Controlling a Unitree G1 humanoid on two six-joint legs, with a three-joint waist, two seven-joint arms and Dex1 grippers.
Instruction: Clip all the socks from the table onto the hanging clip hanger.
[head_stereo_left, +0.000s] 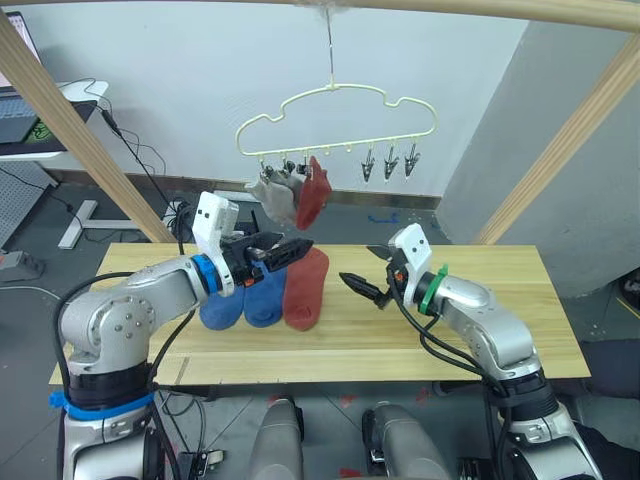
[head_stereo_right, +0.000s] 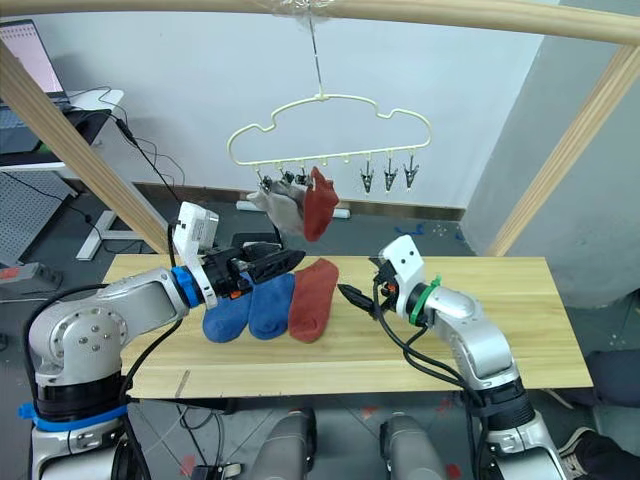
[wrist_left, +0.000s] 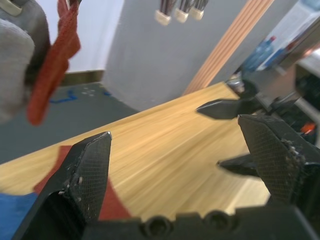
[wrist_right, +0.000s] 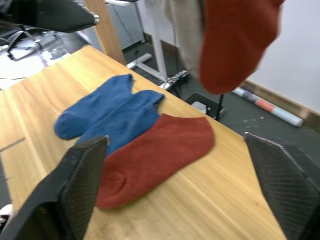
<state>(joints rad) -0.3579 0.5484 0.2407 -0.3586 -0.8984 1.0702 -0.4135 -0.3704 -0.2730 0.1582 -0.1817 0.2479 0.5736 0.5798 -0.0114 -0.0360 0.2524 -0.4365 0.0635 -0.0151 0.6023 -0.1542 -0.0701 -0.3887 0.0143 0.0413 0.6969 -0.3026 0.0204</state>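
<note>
Socks: rust-red sock (head_stereo_left: 304, 290) and two blue socks (head_stereo_left: 245, 298) lie on table (head_stereo_left: 480, 320) between my grippers; left gripper (head_stereo_left: 290, 248) above them, right gripper (head_stereo_left: 362, 287) just beside the red, both spread apart, empty.

**Left gripper spread wide above the tabletop**

The left gripper (wrist_left: 180, 165) hangs open over the wooden table (wrist_left: 170, 150) — a rust-red sock (wrist_left: 52, 55) dangles beside a grey sock (wrist_left: 20, 65); three clips (wrist_left: 181, 15) hang bare. The right gripper (wrist_left: 235, 135) faces it, fingers apart.

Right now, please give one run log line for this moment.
hanger: two grey socks, one red sock | table: two blue socks, one red | end effectors: left open, right open, empty
</note>
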